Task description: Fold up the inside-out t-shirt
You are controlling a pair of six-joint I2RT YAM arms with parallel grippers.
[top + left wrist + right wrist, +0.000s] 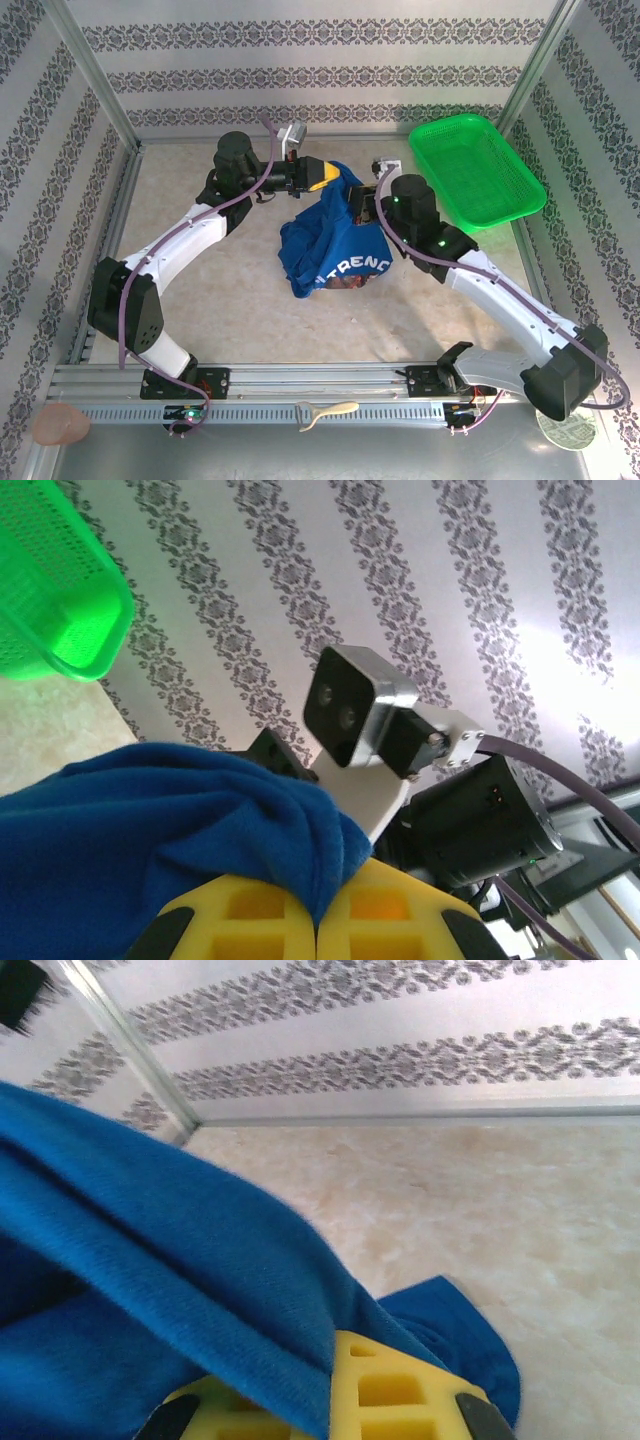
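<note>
The royal-blue cotton t-shirt with white lettering (335, 240) is held bunched over the beige tabletop (230, 290). Its upper folds are clamped by the yellow-fingered left gripper (318, 925) and right gripper (330, 1395).

t-shirt (335, 245): white lettering, readable part "TRENC", rest hidden in folds.

T-shirt (335, 245) lettering: approx. "TRENC" legible in top view, rest lost in folds. Reddish graphic (345, 283) mostly tucked under the hem. Left fingers (390, 915) cut off by bottom edge, tips under cloth. Right fingers (400, 1395) likewise, one nearly all covered by blurred cloth. Green mesh basket (50, 590) cropped at top-left corner, left wrist view. Pinkish disc (60, 425) beside the rail (300, 385): can't tell what it is.
</note>
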